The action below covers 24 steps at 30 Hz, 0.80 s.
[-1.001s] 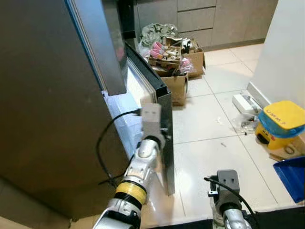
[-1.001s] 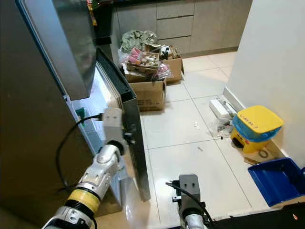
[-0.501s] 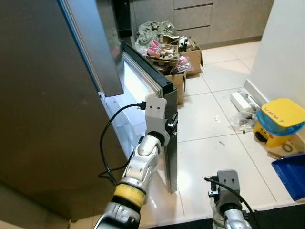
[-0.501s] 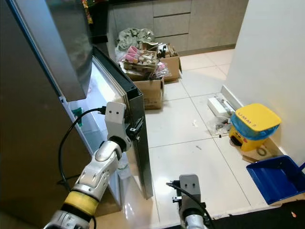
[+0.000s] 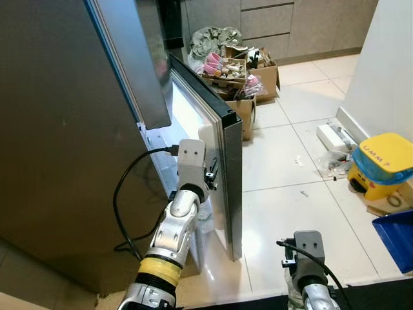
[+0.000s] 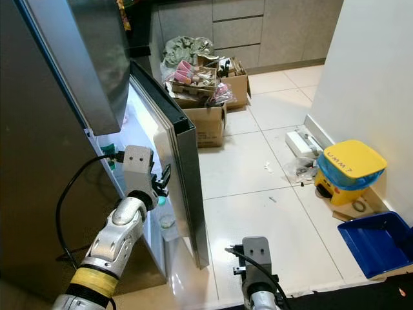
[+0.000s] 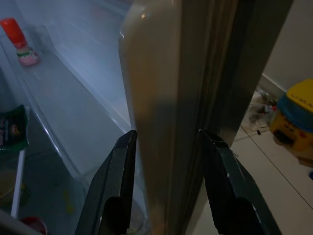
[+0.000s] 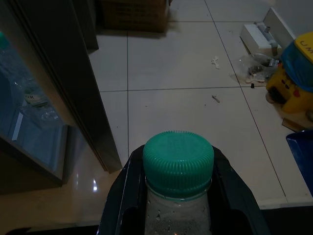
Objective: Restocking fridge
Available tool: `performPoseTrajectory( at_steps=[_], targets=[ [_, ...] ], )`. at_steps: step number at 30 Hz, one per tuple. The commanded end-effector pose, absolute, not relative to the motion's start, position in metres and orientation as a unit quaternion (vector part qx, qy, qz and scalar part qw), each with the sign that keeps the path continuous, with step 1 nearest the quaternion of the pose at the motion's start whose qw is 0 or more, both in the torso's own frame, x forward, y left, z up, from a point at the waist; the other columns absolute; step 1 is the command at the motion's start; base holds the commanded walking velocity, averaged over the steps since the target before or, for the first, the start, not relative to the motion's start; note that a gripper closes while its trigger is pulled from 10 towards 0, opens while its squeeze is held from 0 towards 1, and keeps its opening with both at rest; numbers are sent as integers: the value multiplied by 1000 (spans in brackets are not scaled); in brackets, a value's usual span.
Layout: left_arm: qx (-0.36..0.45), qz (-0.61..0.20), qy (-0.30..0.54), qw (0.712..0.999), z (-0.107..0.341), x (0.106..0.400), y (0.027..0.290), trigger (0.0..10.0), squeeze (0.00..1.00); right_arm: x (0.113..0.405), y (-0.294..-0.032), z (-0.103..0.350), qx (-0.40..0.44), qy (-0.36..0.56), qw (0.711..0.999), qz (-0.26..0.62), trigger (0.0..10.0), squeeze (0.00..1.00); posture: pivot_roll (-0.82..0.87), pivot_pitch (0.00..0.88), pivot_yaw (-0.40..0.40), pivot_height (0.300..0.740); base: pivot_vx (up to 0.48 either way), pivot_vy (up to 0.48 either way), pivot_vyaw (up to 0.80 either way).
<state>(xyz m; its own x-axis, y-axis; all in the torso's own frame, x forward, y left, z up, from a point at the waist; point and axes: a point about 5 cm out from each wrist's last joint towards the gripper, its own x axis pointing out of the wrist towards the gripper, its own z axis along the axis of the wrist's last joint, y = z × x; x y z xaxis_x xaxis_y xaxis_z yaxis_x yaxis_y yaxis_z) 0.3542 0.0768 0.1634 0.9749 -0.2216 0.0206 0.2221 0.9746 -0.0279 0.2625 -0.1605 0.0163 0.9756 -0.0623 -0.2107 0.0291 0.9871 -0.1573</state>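
Observation:
The lower fridge door (image 5: 227,161) stands partly open, with the lit inside (image 5: 184,116) showing behind it. My left gripper (image 7: 166,147) is at the door's free edge, one finger (image 7: 120,186) by the pale inner seal and the other by the dark outer side, open around that edge. Inside the fridge are a red-capped bottle (image 7: 19,41) and a green packet (image 7: 12,129) on the shelves. My right gripper (image 8: 177,164) hangs low over the floor, shut on a clear bottle with a green cap (image 8: 178,161), held upright.
The upper fridge door (image 5: 135,58) is shut above the left arm. Cardboard boxes (image 5: 242,71) full of goods stand behind the door. By the white wall at right are a yellow and blue container (image 5: 382,165), a blue bin (image 5: 397,236) and litter on the tiles.
My left wrist has shifted left toward the fridge's inner side, and the lower door stands a little wider open. The right arm has kept its place.

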Motion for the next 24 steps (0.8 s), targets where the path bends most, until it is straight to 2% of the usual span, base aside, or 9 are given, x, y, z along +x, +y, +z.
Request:
performPoseTrajectory(
  at_steps=[1,6,19,20,24],
  targets=[
    [-23,-102,3,995,156,356,72,10000,0,259,-158,13,-76,118,990,-19,10000,0,-153,167,95,707,0,0,0],
    [-25,-59,7,998,157,367,70,10000,0,258,-157,13,-76,116,990,-20,10000,0,-168,179,104,707,0,0,0],
    [-19,-39,6,999,167,383,53,10000,0,257,-156,13,-76,116,990,-21,10000,0,-176,194,117,707,0,0,0],
    [-25,-52,4,998,172,383,39,10000,0,257,-156,14,-76,115,990,-21,10000,0,-181,194,123,707,0,0,0],
    [-46,-85,7,995,177,378,9,10000,0,258,-156,15,-76,113,990,-21,10000,0,-193,194,127,707,0,0,0]
  ],
)
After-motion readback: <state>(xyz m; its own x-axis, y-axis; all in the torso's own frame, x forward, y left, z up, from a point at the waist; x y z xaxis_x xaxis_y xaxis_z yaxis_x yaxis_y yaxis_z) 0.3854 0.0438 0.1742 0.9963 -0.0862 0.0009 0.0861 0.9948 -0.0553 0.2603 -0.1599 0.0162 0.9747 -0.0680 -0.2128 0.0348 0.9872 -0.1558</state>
